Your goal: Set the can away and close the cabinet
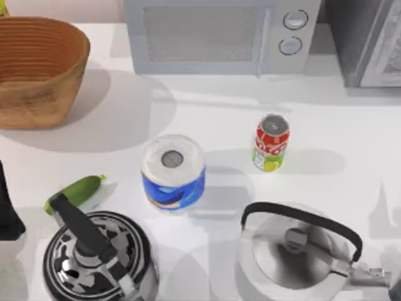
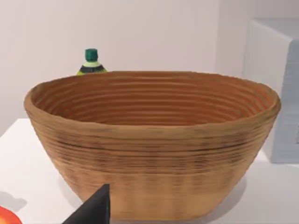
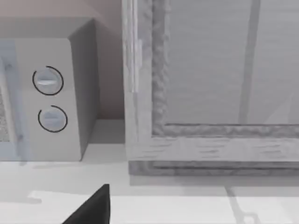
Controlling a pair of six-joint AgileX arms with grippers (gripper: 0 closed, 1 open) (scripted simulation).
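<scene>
Can: the small slim red drink can with white lettering, yellow-green lower band and silver top (image 1: 271, 143) stands upright on my white worktop (image 1: 351, 125), right of centre, apart from everything else, nothing gripping it.
Cabinet: a grey framed cabinet (image 1: 366, 44) sits at the back right corner, cut off by the top view's edge; my right wrist view faces its pale panelled front (image 3: 210, 84), but I cannot tell whether it is open.
Left arm: a dark piece (image 1: 7, 207) pokes in at the left edge; its jaws are hidden, so I cannot tell their state.
Right arm: a dark tip (image 3: 93, 207) shows in its wrist view; jaws' state I cannot tell.
Near the can: a blue-and-white paper roll (image 1: 173, 171) to its left, a silver kettle with black handle (image 1: 297, 251) in front.
Elsewhere: patterned black-and-white kettle (image 1: 94, 257), green cucumber (image 1: 78, 191), woven brown basket (image 1: 37, 69), grey microwave (image 1: 219, 34).
Left wrist view: a green-capped bottle (image 2: 91, 63) stands behind the basket, mostly hidden.
</scene>
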